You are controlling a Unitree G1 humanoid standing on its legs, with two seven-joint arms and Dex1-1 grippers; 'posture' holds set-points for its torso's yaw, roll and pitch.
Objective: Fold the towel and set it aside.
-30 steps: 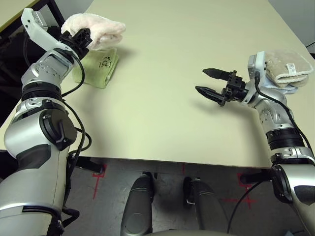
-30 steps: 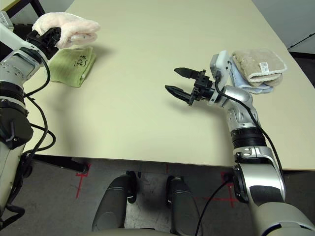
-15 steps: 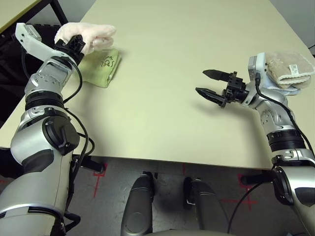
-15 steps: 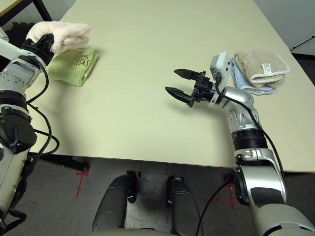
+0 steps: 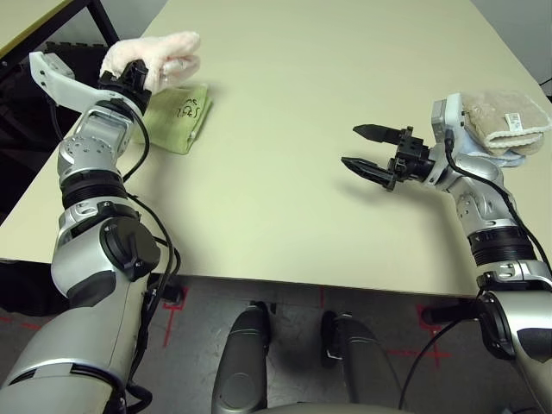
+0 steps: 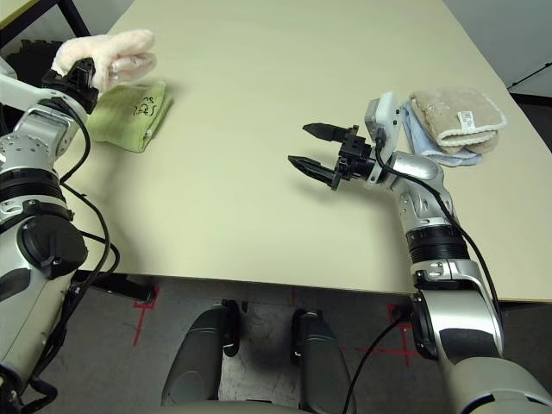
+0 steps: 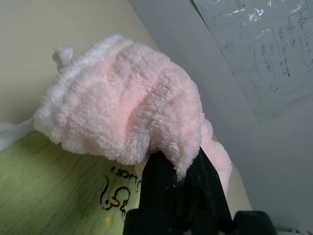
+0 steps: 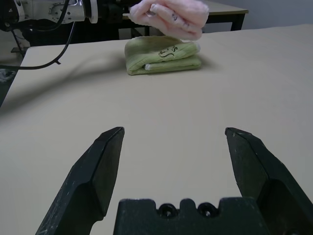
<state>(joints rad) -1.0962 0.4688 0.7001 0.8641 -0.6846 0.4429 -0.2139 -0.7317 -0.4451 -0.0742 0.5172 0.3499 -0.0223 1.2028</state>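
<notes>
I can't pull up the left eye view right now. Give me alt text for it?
The left gripper, shut on the folded pink towel, holds it above the green towel at the table's far left. The right gripper hangs open over bare table, with beige and blue towels stacked behind its wrist.

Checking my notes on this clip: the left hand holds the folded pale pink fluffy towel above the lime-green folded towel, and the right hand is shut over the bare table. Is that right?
Not quite. The right hand is open, its two black fingers spread wide over the bare beige table, as the right wrist view shows. The rest stands: the left hand holds the folded pale pink fluffy towel above the lime-green folded towel.
</notes>
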